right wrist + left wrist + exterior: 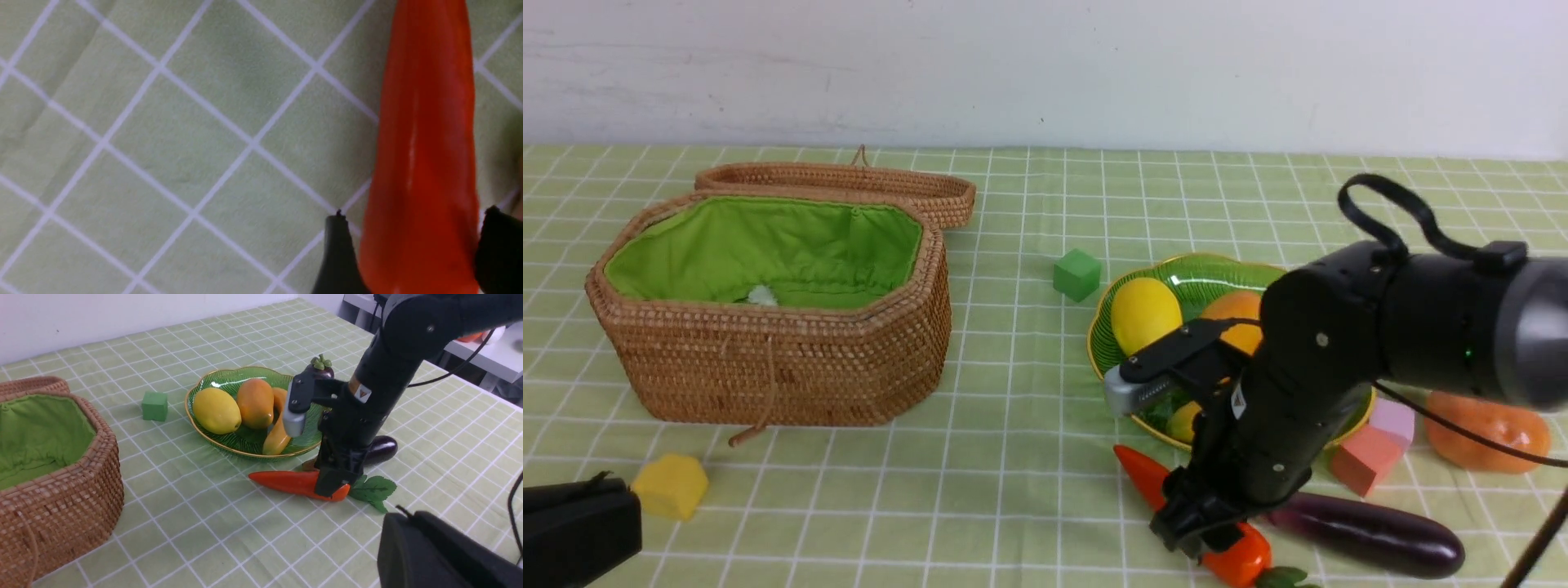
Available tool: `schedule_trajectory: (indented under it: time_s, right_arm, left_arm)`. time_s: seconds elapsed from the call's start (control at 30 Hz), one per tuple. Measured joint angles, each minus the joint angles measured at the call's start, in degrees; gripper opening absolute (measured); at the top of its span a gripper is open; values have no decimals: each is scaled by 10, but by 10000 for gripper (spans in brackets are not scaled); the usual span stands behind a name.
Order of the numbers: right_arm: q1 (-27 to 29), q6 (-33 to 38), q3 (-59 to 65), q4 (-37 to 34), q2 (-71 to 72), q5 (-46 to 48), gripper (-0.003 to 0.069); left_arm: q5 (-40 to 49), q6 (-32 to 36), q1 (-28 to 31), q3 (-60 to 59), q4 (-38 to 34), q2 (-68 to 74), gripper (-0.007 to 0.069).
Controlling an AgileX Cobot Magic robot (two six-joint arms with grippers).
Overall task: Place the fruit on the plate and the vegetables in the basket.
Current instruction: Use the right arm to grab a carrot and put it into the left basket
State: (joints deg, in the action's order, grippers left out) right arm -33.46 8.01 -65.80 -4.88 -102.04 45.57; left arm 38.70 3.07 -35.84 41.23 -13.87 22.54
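since the carrot [286, 482] lies on the cloth [204, 522] just beside the plate [229, 377], well apart from the basket [768, 367], the right gripper [414, 220] straddles its thick end, jaws parted and gripping nothing, likely poised to pinch it.

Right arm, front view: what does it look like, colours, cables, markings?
The right arm is matte black with rounded housings and a grey section behind. A black cable loop arches over it. A silver-grey camera module is bracketed on, with a small triangle label nearby. Its fingers are black and tapered.
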Motion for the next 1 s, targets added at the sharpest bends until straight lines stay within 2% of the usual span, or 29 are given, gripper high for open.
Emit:
schedule_trajectory:
  time_s: [0.17, 0.37, 0.63, 1.0]
  right_arm:
    - [0, 4, 0, 25, -26, -10, 439]
    - [0, 4, 0, 22, -38, -12, 436]
    - [0, 6, -2, 16, -48, -11, 382]
    - [0, 6, -2, 16, -48, -11, 382]
  left_arm:
    - [2, 0, 0, 0, -3, 0, -13]
    - [14, 1, 0, 0, -3, 0, -13]
    - [17, 2, 0, 0, -3, 0, -13]
    - [17, 2, 0, 0, -4, 0, -13]
